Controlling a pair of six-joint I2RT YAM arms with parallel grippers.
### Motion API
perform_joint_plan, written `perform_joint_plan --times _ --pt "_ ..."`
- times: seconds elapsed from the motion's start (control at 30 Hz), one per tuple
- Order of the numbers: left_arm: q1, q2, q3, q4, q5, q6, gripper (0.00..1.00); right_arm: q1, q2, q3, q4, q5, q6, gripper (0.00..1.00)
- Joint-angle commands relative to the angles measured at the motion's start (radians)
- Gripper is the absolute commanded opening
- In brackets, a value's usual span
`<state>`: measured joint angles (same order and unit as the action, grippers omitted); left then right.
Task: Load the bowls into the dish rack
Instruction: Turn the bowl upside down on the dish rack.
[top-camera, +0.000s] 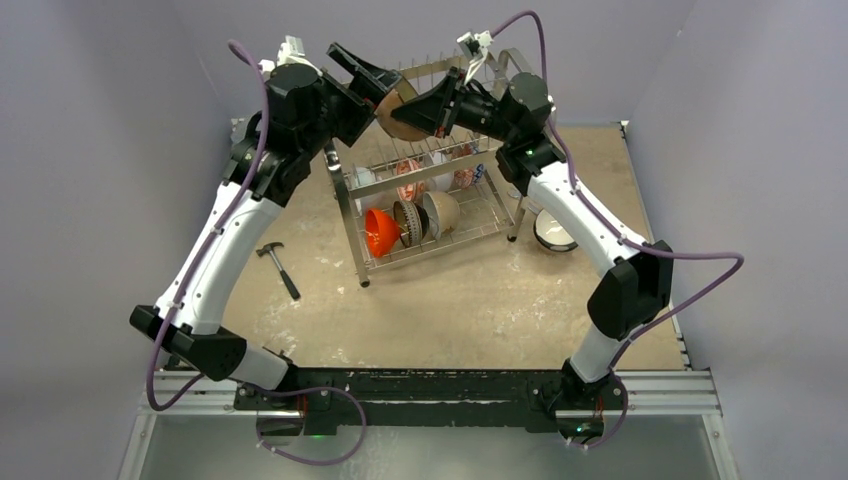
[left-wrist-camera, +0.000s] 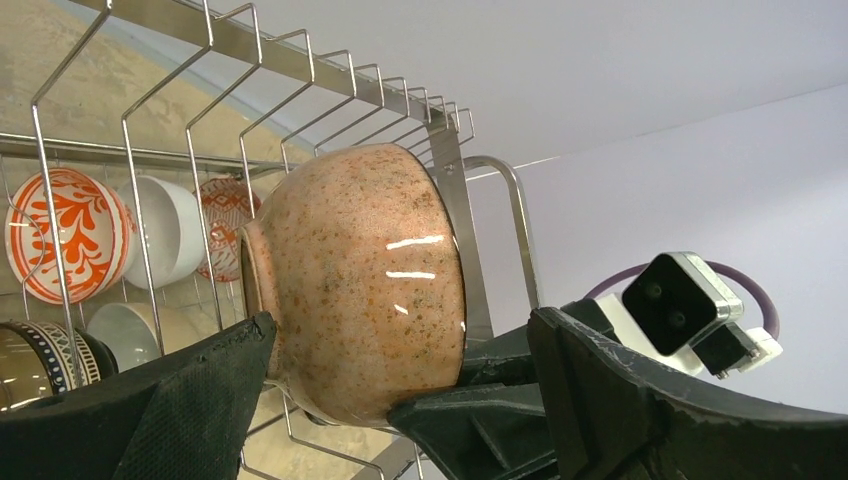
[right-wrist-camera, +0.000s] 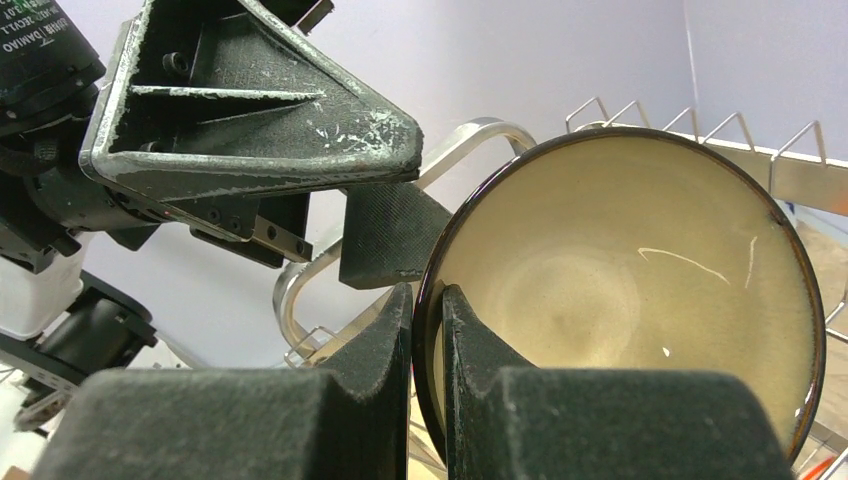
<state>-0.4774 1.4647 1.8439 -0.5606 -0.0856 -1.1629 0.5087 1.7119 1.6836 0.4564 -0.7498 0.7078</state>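
The right gripper (right-wrist-camera: 427, 300) was pinched down narrow on the rim of the brown speckled bowl (right-wrist-camera: 620, 290), one finger inside the cream hollow, the other on the outer wall. That bowl was held in the air above the top of the dish rack (top-camera: 345, 215), clear of the upright prongs by the rack's looped end handle. The left gripper (left-wrist-camera: 400, 330) was spread wide around the same bowl, one finger just beside its foot and the other well off toward the rim side, gripping nothing. Lower in the rack, a floral bowl (left-wrist-camera: 60, 235) and a white bowl (left-wrist-camera: 170, 230) stood on edge side by side. At the rack's bottom level sat the orange bowl (top-camera: 381, 230), a dark patterned bowl (top-camera: 408, 220) touching it, and a beige bowl (top-camera: 442, 212) next along. Right of the rack, a dark-sided bowl (top-camera: 553, 232) waited upright on the table (top-camera: 460, 300). Left of the rack lay a hammer (top-camera: 278, 268), well apart from it
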Motion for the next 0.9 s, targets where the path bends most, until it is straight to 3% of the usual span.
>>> perform_joint_plan --times 0.0,0.3,0.7,0.87 --pt "-0.012 0.058 -0.022 -0.073 0.018 0.019 0.98 0.035 -0.103 0.031 0.161 -0.042 -0.02 0.0" --pt "-0.016 0.052 -0.012 -0.104 -0.084 0.055 0.98 0.033 -0.159 -0.001 0.138 0.049 -0.079 0.0" --pt "-0.04 0.106 -0.011 -0.054 -0.023 0.065 0.96 0.047 -0.1 0.062 0.117 -0.06 -0.066 0.0" --pt "-0.043 0.114 -0.018 -0.023 0.002 0.078 0.82 0.047 -0.053 0.122 0.014 -0.079 -0.119 0.0"
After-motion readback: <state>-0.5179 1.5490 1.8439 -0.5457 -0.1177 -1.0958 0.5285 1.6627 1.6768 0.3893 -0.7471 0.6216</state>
